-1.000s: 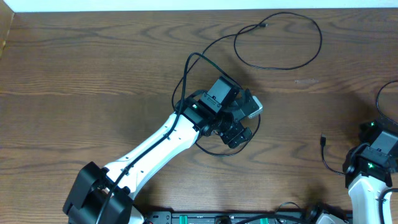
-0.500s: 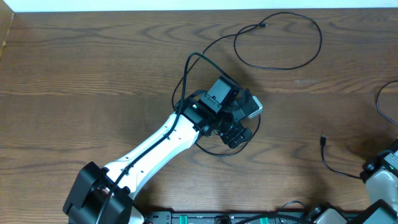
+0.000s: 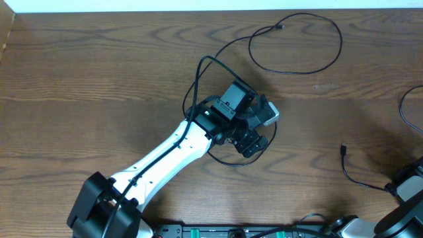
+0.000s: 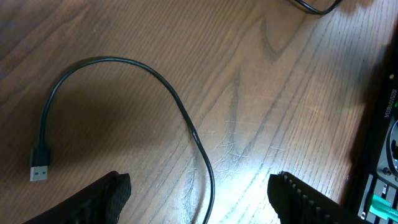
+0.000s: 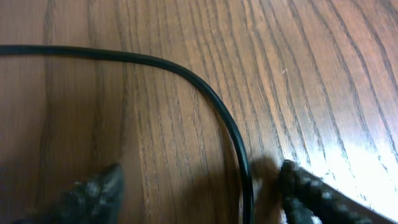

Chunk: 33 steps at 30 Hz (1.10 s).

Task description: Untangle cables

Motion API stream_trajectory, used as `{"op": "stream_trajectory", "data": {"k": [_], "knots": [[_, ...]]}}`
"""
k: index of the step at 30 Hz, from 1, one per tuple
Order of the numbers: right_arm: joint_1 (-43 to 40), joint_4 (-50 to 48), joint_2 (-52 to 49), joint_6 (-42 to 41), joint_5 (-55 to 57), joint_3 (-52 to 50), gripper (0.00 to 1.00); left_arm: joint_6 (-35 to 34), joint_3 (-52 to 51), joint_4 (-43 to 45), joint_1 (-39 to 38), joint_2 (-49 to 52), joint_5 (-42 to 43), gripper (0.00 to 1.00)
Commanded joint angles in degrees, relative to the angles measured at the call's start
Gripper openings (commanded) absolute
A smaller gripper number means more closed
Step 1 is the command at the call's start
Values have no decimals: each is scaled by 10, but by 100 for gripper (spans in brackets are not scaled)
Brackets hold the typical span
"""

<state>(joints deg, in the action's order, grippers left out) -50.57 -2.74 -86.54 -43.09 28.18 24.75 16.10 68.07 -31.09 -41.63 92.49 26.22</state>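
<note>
**Where this untangling job could go sideways**

So the left pincer (image 4: pixel 199 182) sits wide open with nothing held. The thin black rubbery cord with the silver USB plug (image 4: pixel 109 59) runs right between its fingers on the brown wood-grain tabletop (image 3: pixel 99 79). The plug end (image 4: pixel 38 169) lies out ahead, off past the left-hand finger. The right pincer (image 5: pixel 200 171) is the same deal: jaws apart, empty. A second thin black cord (image 5: pixel 93 53) passes between them, but it hugs one finger way closer than the other.

My worries: that off-centre cord could get nipped at a pad edge and squirt out, since it's skinny and the wood looks slick. And out beyond the left pincer its cord seems to loop over itself, so a straight tug might cinch that loop into a knot instead of opening it
</note>
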Motion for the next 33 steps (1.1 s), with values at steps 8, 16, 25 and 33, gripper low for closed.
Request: {"op": "stream_trajectory", "data": {"k": [8,16,25,33], "knots": [[-2,5,-20,-10,-46,-2,11,-5,4,-1,3,-1,-1,76],[0,-20,-18,9,-83,-2,1,-5,4,-1,3,-1,-1,76],[0,-158,86,26,-380,58,1,-5,4,-1,3,-1,-1,76],[0,-219,124,-111,-508,214,1,-5,4,-1,3,-1,-1,76]]}}
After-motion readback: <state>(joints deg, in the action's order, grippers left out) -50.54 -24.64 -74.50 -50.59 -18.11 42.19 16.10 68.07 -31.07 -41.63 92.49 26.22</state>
